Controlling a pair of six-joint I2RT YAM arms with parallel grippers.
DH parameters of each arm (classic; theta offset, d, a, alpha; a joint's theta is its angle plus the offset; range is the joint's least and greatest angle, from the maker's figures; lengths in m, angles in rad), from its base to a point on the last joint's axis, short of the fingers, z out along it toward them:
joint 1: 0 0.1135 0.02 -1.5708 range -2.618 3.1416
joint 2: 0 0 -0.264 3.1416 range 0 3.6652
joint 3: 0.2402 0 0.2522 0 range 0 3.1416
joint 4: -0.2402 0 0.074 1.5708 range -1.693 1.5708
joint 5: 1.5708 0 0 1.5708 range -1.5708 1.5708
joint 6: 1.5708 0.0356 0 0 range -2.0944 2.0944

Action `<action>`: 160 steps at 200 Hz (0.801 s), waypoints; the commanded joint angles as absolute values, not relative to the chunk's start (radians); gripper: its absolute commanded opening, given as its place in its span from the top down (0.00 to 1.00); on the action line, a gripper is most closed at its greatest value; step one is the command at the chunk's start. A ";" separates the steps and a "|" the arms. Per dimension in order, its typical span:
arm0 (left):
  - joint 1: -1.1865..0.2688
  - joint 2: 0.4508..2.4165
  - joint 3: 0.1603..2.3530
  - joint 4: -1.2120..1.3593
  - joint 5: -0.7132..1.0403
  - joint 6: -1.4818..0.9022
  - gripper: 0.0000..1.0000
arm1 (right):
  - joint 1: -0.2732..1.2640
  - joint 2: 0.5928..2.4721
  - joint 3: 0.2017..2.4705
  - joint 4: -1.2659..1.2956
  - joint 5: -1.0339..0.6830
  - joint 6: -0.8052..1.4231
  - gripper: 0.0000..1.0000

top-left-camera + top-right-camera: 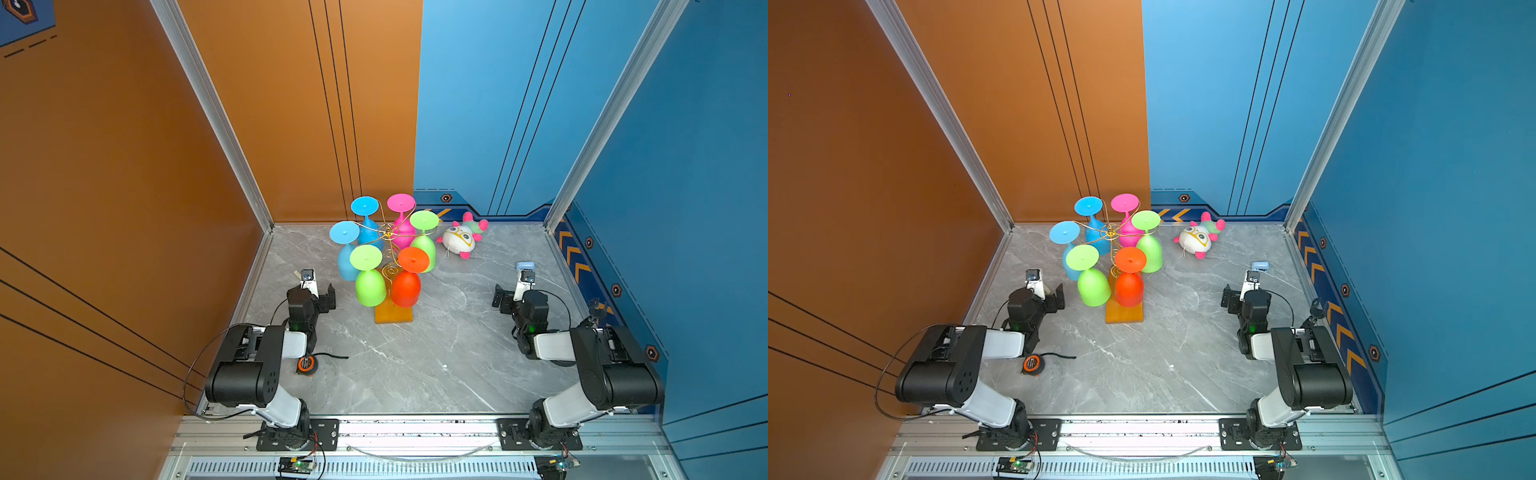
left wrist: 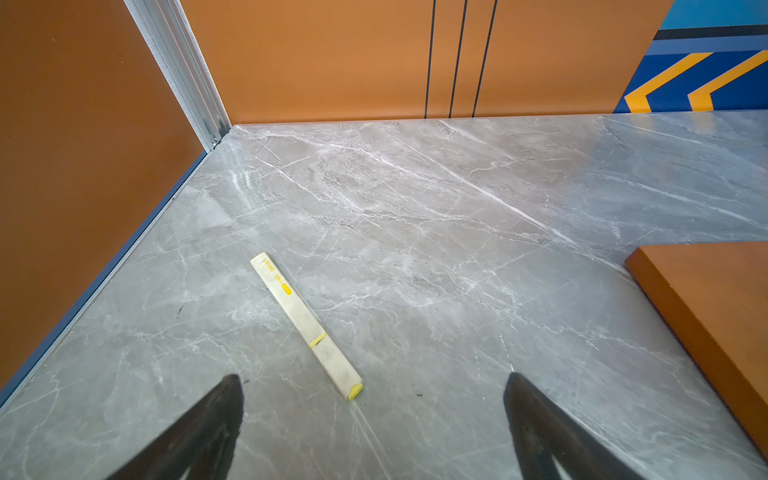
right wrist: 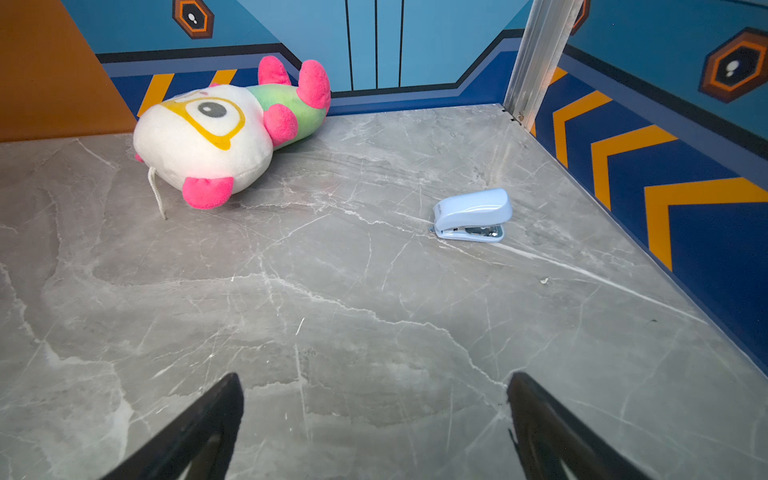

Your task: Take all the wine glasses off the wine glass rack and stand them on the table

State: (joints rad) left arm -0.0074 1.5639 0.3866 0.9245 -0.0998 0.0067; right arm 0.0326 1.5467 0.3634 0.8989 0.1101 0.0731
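Left gripper [image 2: 372, 378]: jaws spread, empty
Right gripper [image 3: 374, 376]: jaws spread, empty
Wine glass [image 1: 406, 288]: red, hanging bowl-down at front of wine glass rack [image 1: 387, 233]
Handling: likely light, slick; grip the bowl, slide stem off wire

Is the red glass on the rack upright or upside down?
Upside down. In both top views the red glass hangs from the rack with its foot on top and its bowl below.
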 commanded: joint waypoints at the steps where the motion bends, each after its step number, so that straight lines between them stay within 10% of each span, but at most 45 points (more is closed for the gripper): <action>1: -0.005 1.565 0.375 0.936 -0.087 -0.003 0.02 | 0.032 1.547 0.374 0.905 0.129 0.057 0.00; 94: 0.017 1.381 0.389 0.730 -0.143 -0.063 0.02 | 0.046 1.334 0.520 0.469 0.237 0.102 0.01; 160: 0.006 1.116 0.489 0.302 -0.175 -0.227 0.02 | 0.068 1.143 0.807 -0.111 -0.028 0.308 0.05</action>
